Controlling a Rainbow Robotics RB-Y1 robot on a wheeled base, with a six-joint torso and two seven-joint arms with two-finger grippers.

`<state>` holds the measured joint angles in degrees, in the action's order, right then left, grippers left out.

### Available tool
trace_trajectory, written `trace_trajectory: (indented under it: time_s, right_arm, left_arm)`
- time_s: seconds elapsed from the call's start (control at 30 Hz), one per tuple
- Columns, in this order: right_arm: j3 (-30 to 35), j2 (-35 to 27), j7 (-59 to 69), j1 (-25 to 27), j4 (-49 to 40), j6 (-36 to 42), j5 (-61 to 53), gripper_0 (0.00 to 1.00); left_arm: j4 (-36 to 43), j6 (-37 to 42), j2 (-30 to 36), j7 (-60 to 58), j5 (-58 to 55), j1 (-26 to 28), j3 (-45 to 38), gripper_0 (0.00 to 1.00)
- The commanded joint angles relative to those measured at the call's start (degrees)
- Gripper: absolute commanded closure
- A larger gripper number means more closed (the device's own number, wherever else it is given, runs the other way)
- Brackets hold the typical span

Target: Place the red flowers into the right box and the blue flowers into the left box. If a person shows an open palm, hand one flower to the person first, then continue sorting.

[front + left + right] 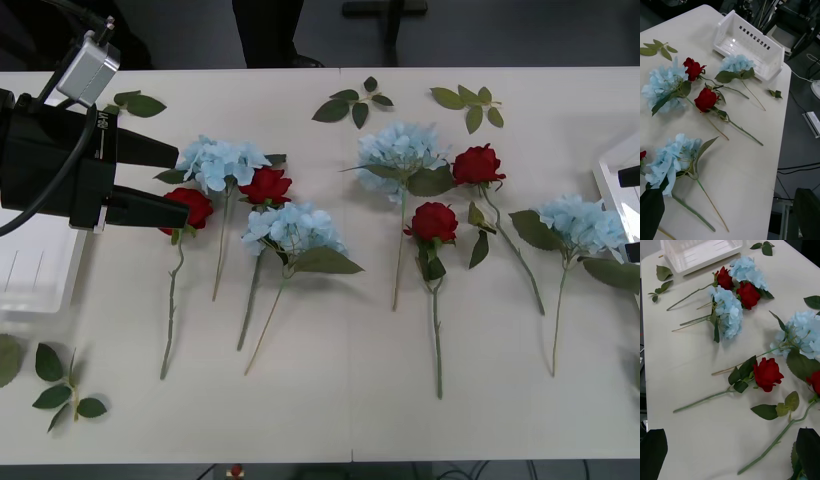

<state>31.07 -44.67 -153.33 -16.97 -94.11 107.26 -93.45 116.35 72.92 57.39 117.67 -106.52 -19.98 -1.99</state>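
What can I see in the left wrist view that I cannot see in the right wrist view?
The left wrist view alone has the right box at the table's end and the blue flower beside it. The right wrist view alone has the left box and the whole cluster of two red roses and two blue flowers near it. Both share the middle red rose.

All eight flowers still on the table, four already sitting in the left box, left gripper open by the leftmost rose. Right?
No. The left box holds no flowers in the front view; all eight lie on the table. The left gripper is open by the leftmost rose.
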Motion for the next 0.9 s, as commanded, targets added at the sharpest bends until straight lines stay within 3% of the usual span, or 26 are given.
trace_trajectory:
  time_s: [0.03, 0.27, 0.47, 0.67, 0.9]
  right_arm:
    - [0.22, -1.47, -1.67, 1.76, -0.90, -0.74, -0.07, 0.00]
    - [-1.89, -6.13, -1.19, 2.73, -6.09, -3.99, 2.48, 0.00]
    - [-3.73, -6.57, 18.59, 3.61, -6.88, -5.48, 9.51, 0.00]
    - [-6.72, -7.18, 40.65, 6.60, -8.55, -8.56, 14.17, 0.00]
    - [-13.05, -7.62, 63.15, 11.08, -13.74, -14.45, 23.13, 0.00]
  left_arm:
    - [-0.33, 0.21, -1.58, 1.16, -0.09, 2.32, 1.11, 0.00]
    - [-0.42, 0.38, -0.26, 0.19, -0.26, 1.61, 0.14, 0.00]
    - [-1.21, 0.38, 2.37, -9.04, 2.99, 1.00, -1.53, 0.00]
    - [-0.07, -0.15, 2.02, -21.34, 17.76, 4.16, -1.53, 0.00]
    - [3.01, 2.49, -3.78, -34.18, 42.01, 9.35, 0.06, 0.00]
